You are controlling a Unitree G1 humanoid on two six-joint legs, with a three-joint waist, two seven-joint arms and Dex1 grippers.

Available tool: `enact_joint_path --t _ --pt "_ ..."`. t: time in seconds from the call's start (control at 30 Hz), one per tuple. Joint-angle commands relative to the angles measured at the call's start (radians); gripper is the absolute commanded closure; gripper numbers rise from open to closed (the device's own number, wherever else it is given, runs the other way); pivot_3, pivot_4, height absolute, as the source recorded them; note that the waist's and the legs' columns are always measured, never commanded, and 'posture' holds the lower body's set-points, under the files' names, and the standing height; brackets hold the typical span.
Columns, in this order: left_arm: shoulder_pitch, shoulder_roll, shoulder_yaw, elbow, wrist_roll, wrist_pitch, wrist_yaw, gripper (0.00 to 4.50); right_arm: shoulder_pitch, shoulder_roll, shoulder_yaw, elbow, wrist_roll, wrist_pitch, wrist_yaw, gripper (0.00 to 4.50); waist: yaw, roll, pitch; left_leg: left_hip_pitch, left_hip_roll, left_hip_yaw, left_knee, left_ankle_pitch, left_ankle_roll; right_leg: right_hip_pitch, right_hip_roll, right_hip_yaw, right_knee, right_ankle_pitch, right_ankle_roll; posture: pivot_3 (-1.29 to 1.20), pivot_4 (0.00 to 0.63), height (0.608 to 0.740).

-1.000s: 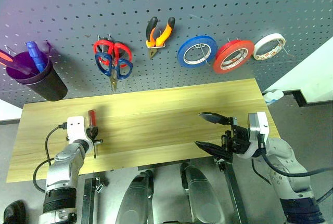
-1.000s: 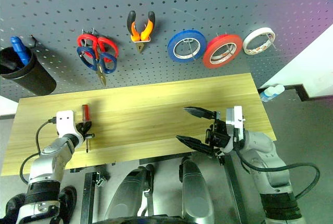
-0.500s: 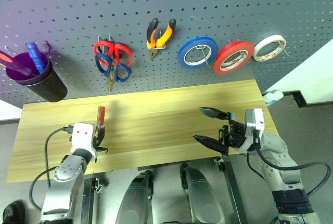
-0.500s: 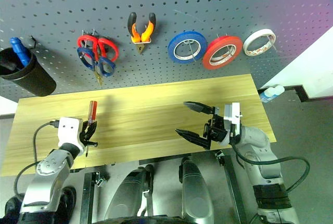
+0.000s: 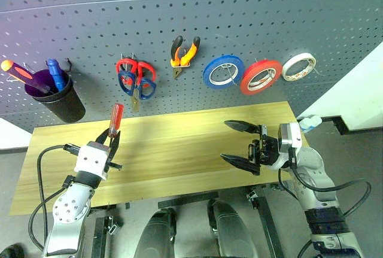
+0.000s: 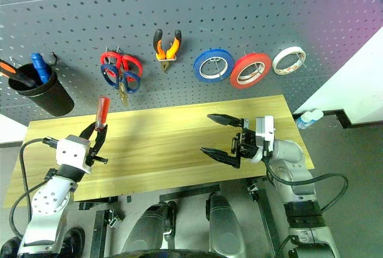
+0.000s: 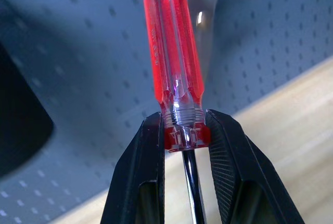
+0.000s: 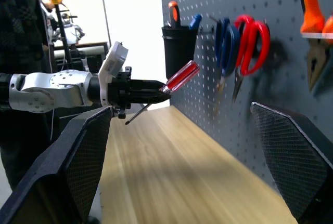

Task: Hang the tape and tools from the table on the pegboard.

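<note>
2 robot arms reach over a light wood worktop [image 5: 179,150] below a dark grey pegboard [image 5: 191,24]. at lower left of the head view, the left end effector [image 5: 111,144] is clamped tight on a small red-handled screwdriver [image 5: 115,118], gripping it at the collar where handle meets shaft, with the handle tilted up toward the board. at lower right, the right end effector [image 5: 239,144] holds nothing, its fingers spread wide above the worktop. a black cup [image 5: 57,96] at the board's lower left already holds 2 screwdrivers, 1 orange [image 5: 18,73] and 1 blue [image 5: 54,73]. across the middle of the board hang 2 pairs of scissors [image 5: 136,78], red-handled and blue-handled together, then orange pliers [image 5: 184,53], a blue roll [image 5: 222,71], red tape [image 5: 261,76] and a pale roll [image 5: 298,66]. risk, as a judgement: the grip sits low on a narrow collar, so the screwdriver could pivot or slip if its handle strikes the cup's rim or the tools already inside, and fall.
</note>
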Motion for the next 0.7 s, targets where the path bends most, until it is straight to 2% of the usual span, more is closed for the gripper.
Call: enact_joint_path --t 0.03,0.33,0.7 --pt "-0.023 0.012 0.056 -0.008 0.002 -0.082 0.030 3.69 -0.026 0.022 -0.019 0.008 0.032 -0.004 0.000 0.00 0.001 0.001 -0.009 0.000 0.000 0.000 0.000 0.000 0.000 0.000 0.000 0.000 0.000 0.000 0.000 -0.11 0.129 0.738" --pt "-0.183 0.075 0.131 0.000 -0.003 -0.079 0.065 3.69 -0.045 0.082 -0.050 0.021 0.079 0.037 -0.066 0.00 0.023 0.000 -0.048 0.001 0.000 0.000 0.002 0.001 -0.001 0.001 0.001 -0.001 0.001 0.002 0.000 -0.10 0.100 0.738" --pt "-0.384 0.170 0.164 0.087 -0.004 -0.067 0.070 3.69 -0.048 0.139 -0.061 -0.037 0.118 0.089 -0.160 0.00 0.022 0.002 -0.086 0.003 0.000 0.000 0.002 0.002 -0.002 0.002 0.002 0.000 0.003 0.002 0.000 -0.12 0.080 0.738"
